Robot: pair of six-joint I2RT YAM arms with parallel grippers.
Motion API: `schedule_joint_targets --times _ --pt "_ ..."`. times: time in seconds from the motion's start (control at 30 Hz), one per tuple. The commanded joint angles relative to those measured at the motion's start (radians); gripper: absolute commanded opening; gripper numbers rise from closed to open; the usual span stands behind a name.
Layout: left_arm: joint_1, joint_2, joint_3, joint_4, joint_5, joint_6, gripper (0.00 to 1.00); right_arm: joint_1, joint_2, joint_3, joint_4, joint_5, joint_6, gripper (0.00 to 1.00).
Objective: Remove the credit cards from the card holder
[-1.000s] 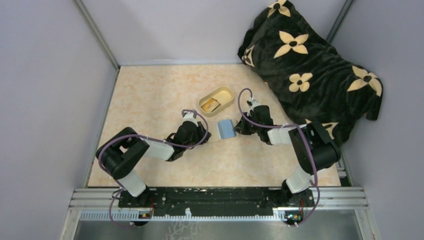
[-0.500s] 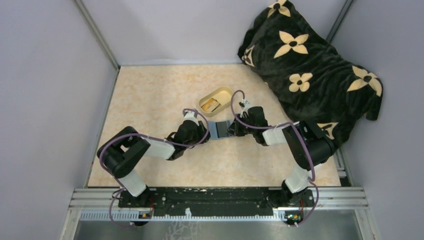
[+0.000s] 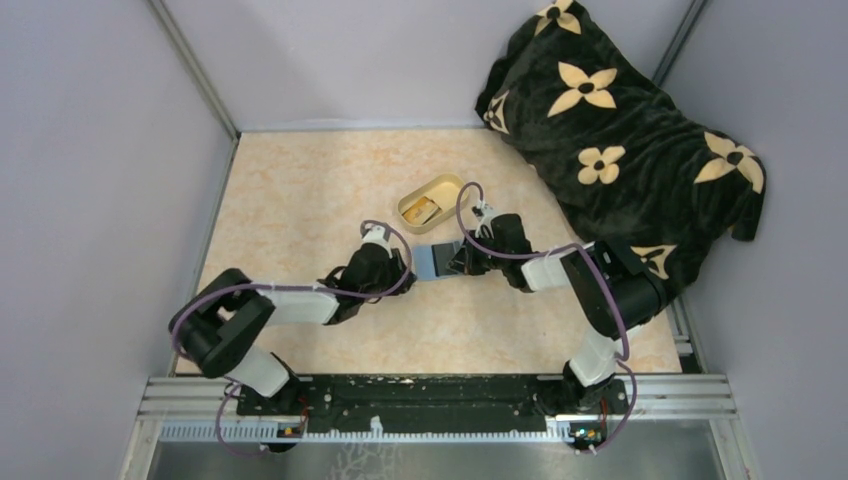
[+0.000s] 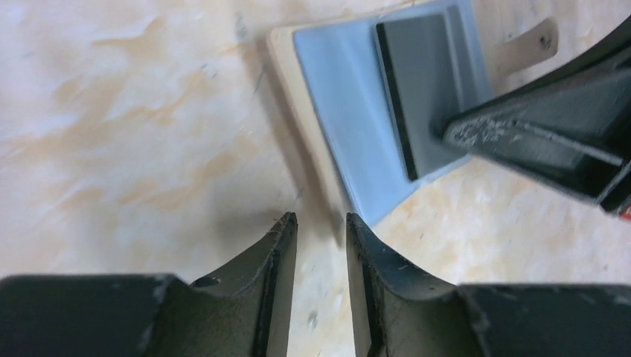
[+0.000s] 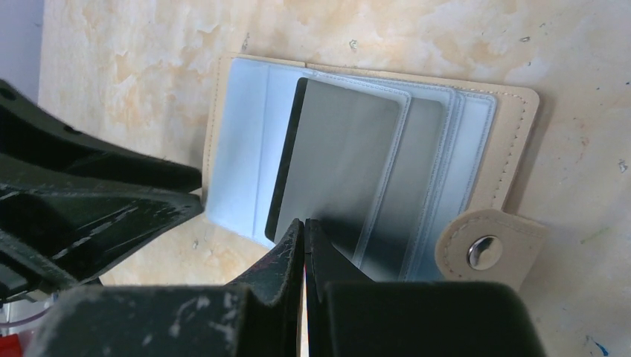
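The card holder (image 3: 430, 263) lies open on the table between my two grippers, blue-grey faces (image 5: 238, 149) up, tan tab (image 5: 487, 249) at the near right. A dark credit card (image 5: 335, 160) sticks partway out of its pocket toward the left. My right gripper (image 5: 305, 222) is shut, its tips pressed down on that card's face, not clamped around it. In the left wrist view the card (image 4: 424, 89) sits under the right gripper's fingers (image 4: 536, 130). My left gripper (image 4: 321, 219) is open by a narrow gap, empty, just short of the holder's corner (image 4: 372, 201).
An oval cream-yellow dish (image 3: 460, 187) with a small tan item (image 3: 423, 210) in it stands just behind the holder. A black blanket with cream flowers (image 3: 620, 130) is heaped at the back right. Grey walls close in the table.
My right gripper has moved left onto the card holder, and the dark card now shows slid out leftward. The left jaws have parted slightly and the left arm's elbow has swung left.
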Motion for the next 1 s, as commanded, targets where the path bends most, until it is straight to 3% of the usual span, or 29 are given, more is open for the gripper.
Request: schedule_joint_targets --times 0.0,0.2,0.43,0.63,0.97 --pt "-0.005 -0.193 -0.039 -0.250 -0.045 0.052 0.38 0.011 0.035 0.023 -0.011 0.005 -0.007 0.00" --pt "0.000 -0.319 0.001 -0.199 0.061 0.112 0.40 0.010 0.032 0.025 -0.001 -0.003 -0.002 0.00" --pt "0.016 -0.074 0.066 0.073 0.212 0.114 0.39 0.006 -0.033 0.033 -0.031 0.025 -0.015 0.00" --pt "0.111 0.113 0.107 0.257 0.397 0.057 0.37 -0.025 -0.100 0.030 -0.050 0.046 -0.015 0.00" --pt "0.154 0.170 0.085 0.304 0.381 0.054 0.37 -0.061 -0.069 0.015 -0.052 0.067 -0.026 0.00"
